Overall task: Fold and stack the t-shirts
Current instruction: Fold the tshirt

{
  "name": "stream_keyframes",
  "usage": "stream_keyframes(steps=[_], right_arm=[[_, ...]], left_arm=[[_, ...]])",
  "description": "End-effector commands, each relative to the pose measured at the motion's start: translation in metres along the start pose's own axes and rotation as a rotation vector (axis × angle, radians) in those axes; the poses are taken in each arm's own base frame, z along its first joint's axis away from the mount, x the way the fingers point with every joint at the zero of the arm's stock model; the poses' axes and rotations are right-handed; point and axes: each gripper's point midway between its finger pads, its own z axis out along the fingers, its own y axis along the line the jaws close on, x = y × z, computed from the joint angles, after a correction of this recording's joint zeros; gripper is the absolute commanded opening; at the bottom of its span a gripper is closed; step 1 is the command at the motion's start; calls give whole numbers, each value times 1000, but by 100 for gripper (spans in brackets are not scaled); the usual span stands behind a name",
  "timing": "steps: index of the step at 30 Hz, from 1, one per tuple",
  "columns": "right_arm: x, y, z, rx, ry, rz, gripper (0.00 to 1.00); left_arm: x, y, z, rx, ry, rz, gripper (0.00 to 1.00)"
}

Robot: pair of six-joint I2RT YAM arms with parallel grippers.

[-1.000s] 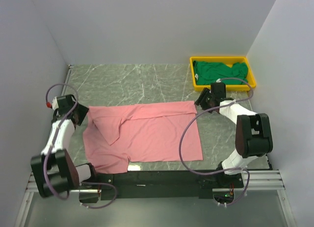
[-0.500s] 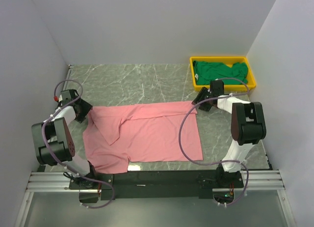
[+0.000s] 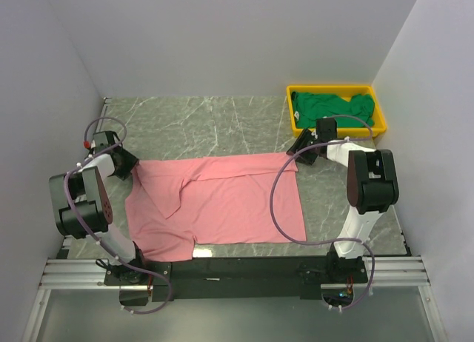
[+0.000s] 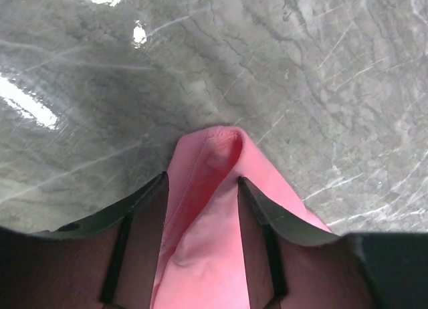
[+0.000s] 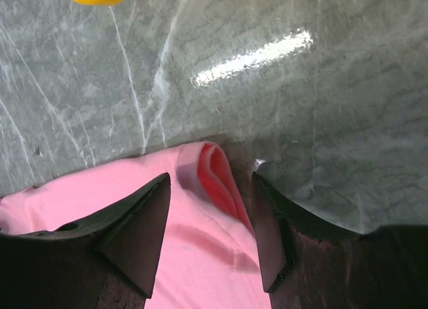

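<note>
- Top external view: the pink t-shirt (image 3: 222,201) lay spread flat on the grey marbled table (image 3: 207,123), in front of both arm bases; its far edge was folded over in a narrow band and one sleeve was turned in across the left side of the body
- The green t-shirt (image 3: 329,105) sat crumpled inside the yellow tray (image 3: 291,109) at the far right of the table, well apart from the pink one
- The left gripper (image 3: 127,164) was low at the far left corner of the pink t-shirt; the right gripper (image 3: 300,147) was low at its far right corner, just in front of the tray
- Left wrist view: a raised ridge of pink cloth ran between the two fingers (image 4: 144,198) and touched both; whether they were pressing on it I could not tell
- Right wrist view: the jaws stood partly apart, straddling the rolled corner of the pink t-shirt; a sliver of bare table showed between the cloth edge and one finger (image 5: 271,222); a yellow corner of the tray peeked in at the top
</note>
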Motion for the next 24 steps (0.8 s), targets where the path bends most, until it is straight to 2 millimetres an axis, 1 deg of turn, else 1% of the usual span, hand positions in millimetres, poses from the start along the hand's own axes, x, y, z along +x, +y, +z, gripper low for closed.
stream_keyframes(steps=[1, 9, 12, 14, 15, 16, 17, 18, 19, 20, 21, 22, 24], right_arm=[[-2, 0, 2, 10, 30, 0, 58], [-3, 2, 4, 13, 53, -7, 55], [-4, 2, 6, 22, 59, -7, 53], [-3, 0, 7, 31, 69, -8, 50], [-5, 1, 7, 31, 65, -10, 47], [-5, 0, 7, 38, 64, -9, 43], [-5, -2, 8, 43, 64, -10, 40], [-6, -2, 9, 48, 60, -11, 33], [-7, -2, 9, 48, 59, -14, 30], [-8, -1, 9, 47, 58, -16, 26], [-10, -1, 9, 47, 54, -15, 19], [-11, 0, 9, 49, 53, -14, 16], [-16, 0, 8, 64, 33, -18, 8]], left_arm=[[-10, -13, 2, 43, -9, 23, 50], [-5, -15, 5, 63, 16, 25, 47], [-4, -15, 9, 54, 26, 30, 41], [-9, -15, 11, 48, 15, 34, 36], [-8, -14, 13, 37, 17, 33, 27], [-9, -14, 14, 33, 15, 33, 22], [-12, -14, 15, 29, 7, 34, 14], [-12, -12, 19, 19, 12, 29, 11], [-11, -11, 20, 12, 20, 31, 7], [-16, -13, 22, 7, 11, 33, 1], [-16, -10, 26, -8, 16, 30, 1], [-16, -9, 26, -16, 21, 32, 1], [-24, -8, 28, -23, 9, 20, 1]])
